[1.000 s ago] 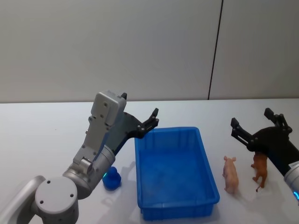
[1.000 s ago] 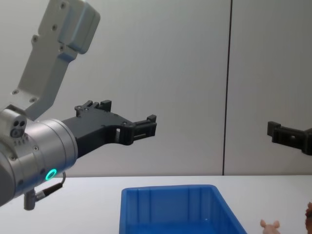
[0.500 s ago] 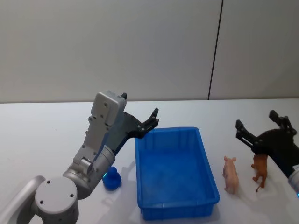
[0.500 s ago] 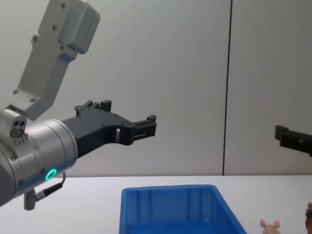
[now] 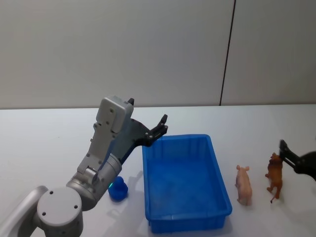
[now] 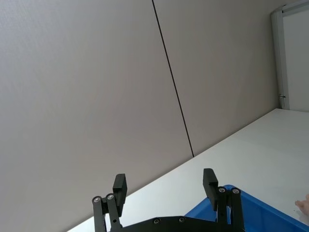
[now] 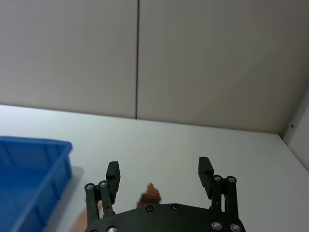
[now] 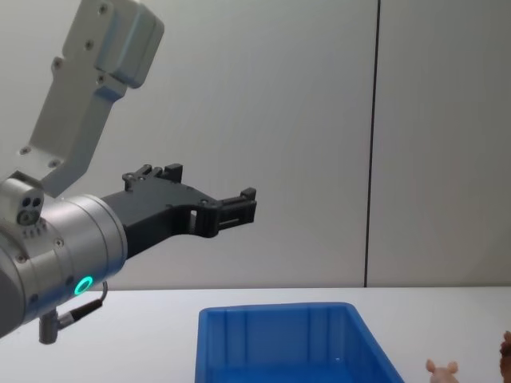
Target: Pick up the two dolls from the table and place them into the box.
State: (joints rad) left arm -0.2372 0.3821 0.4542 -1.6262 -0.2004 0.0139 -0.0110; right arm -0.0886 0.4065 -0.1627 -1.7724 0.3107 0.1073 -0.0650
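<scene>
The right hand (image 7: 159, 170) is held with its 2 fingers spread open, and nothing is gripped in it. In the right wrist view the top of the brown doll (image 7: 150, 194) is seen between the 2 fingers, partly hidden by the body of the hand. In the head view 1 black finger (image 5: 285, 150) is found just beside the head of this doll, near the right edge of the tabletop (image 5: 49, 133); whether it touches the doll cannot be told. The brown doll is standing upright on the tabletop, and the pale-pink pig doll (image 5: 243, 184) is standing just beside it, on the side toward the box (image 5: 177, 138). Both dolls are outside the blue box, to its right. To the left of the box a small blue object (image 5: 118, 189) is placed on the tabletop, close to the left arm. The left hand (image 6: 164, 180) is held open in the air, with nothing in it, above the far left corner of the box. A grey panelled wall (image 5: 148, 49) is seen behind the tabletop.
</scene>
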